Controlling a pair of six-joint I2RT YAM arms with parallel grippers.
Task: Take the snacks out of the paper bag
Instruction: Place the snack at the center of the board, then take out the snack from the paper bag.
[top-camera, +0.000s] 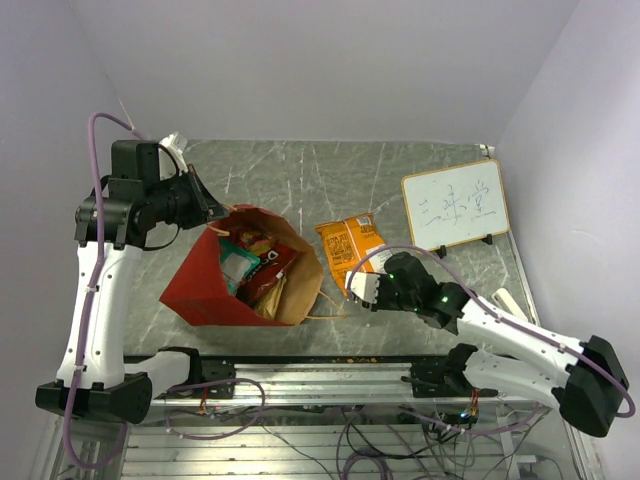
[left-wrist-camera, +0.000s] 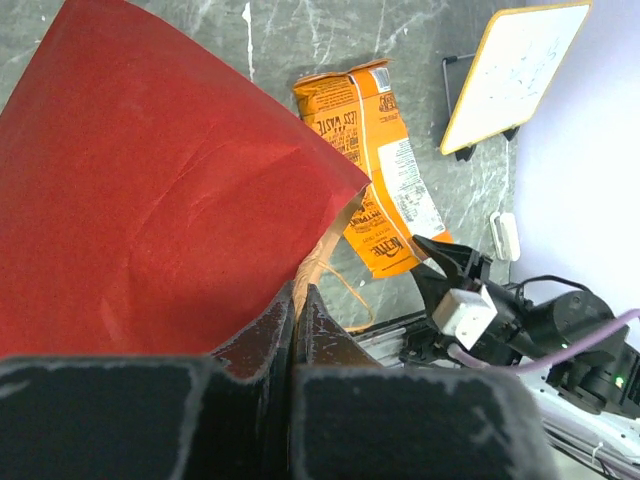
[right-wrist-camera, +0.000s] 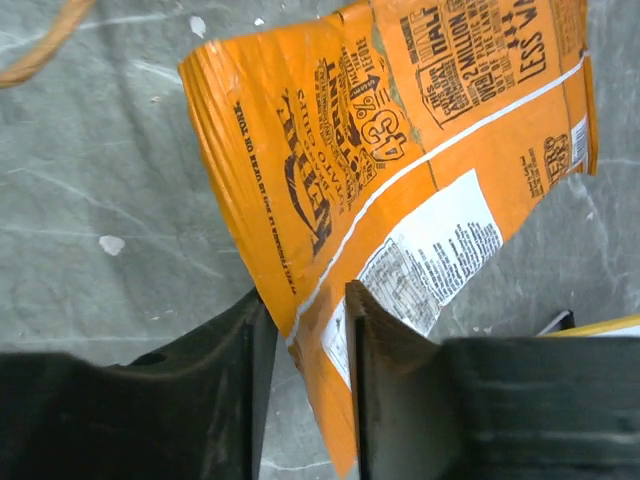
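The left tool (left-wrist-camera: 297, 300) is pressed together on the handle of the paper bag (top-camera: 200, 290), which lies on the table (top-camera: 300, 170). Its thin paper would likely tear if yanked. The packets (top-camera: 250, 268) inside look light and crinkly, best pinched by a sealed edge. The orange packet (top-camera: 350, 245) lies outside the bag, its lower edge between the slightly spread fingers of the right tool (right-wrist-camera: 303, 305).

A robotics lab: aluminium rail (top-camera: 330, 376), tangled cables (top-camera: 350, 432), small whiteboard (top-camera: 455, 208).

Red paper bag (top-camera: 195, 290), brown inside; orange packet (top-camera: 350, 245), black print.
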